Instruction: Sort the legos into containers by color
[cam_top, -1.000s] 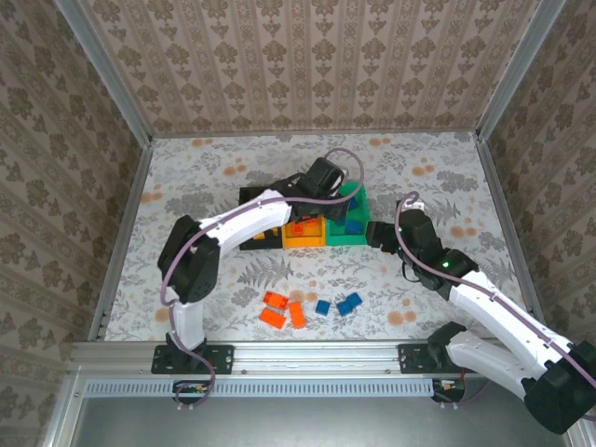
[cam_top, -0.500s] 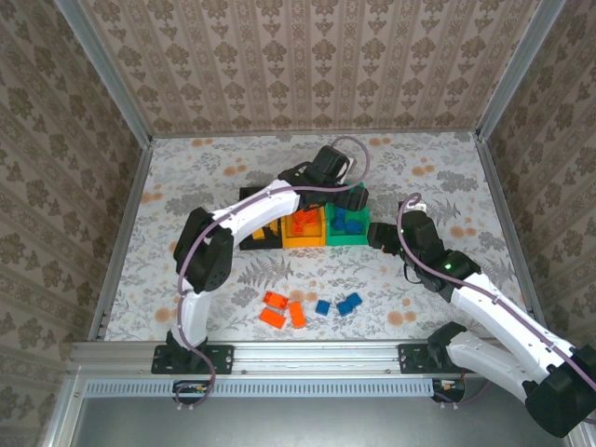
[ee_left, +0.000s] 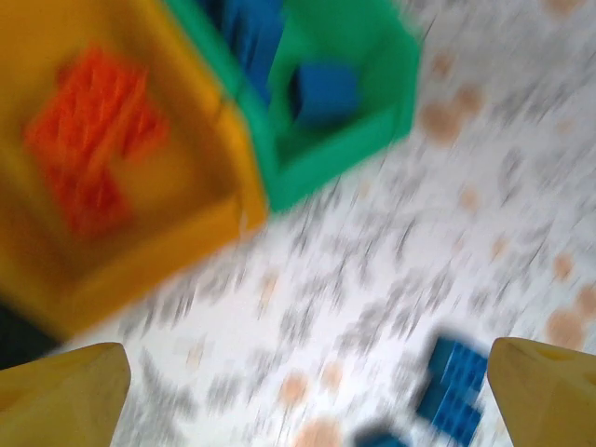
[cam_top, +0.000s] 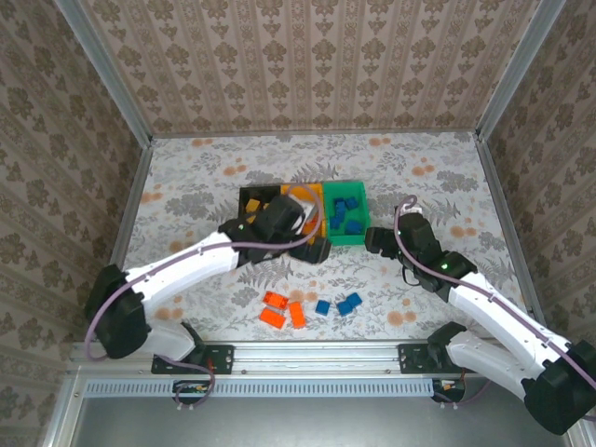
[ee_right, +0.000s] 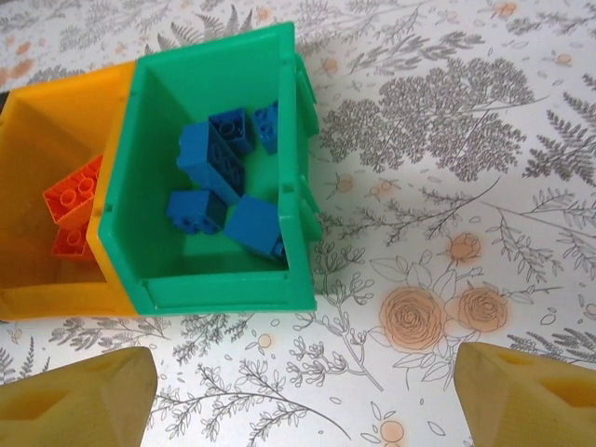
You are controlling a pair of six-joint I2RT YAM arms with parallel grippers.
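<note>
**A:** Where do we find the containers (cam_top: 346,239)?

**B:** We see them joined in a row at mid-table: the black bin (cam_top: 246,197) on the left, the yellow-orange bin (ee_right: 37,121) in the middle, the green bin (ee_right: 223,291) on the right.

**A:** And the legos (cam_top: 297,315)?

**B:** We find several blue bricks (ee_right: 209,163) inside the green bin and red-orange bricks (ee_right: 74,196) inside the yellow-orange one. Some bricks lie loose on the table (cam_top: 186,177), well nearer to us than the bins. The loose red-orange bricks (cam_top: 274,317) are on the left, with the loose blue bricks (cam_top: 349,304) just beside them on the right.

**A:** What do we make of the left gripper (cam_top: 315,250)?

**B:** We see it at the near edge of the bins. Its wrist view is blurred, yet the fingertips (ee_left: 65,391) sit spread wide at the corners with nothing between them.

**A:** And the right gripper (cam_top: 374,240)?

**B:** We place it just off the green bin's near right corner. Its fingertips (ee_right: 531,391) are parted wide too, and it holds nothing.
</note>
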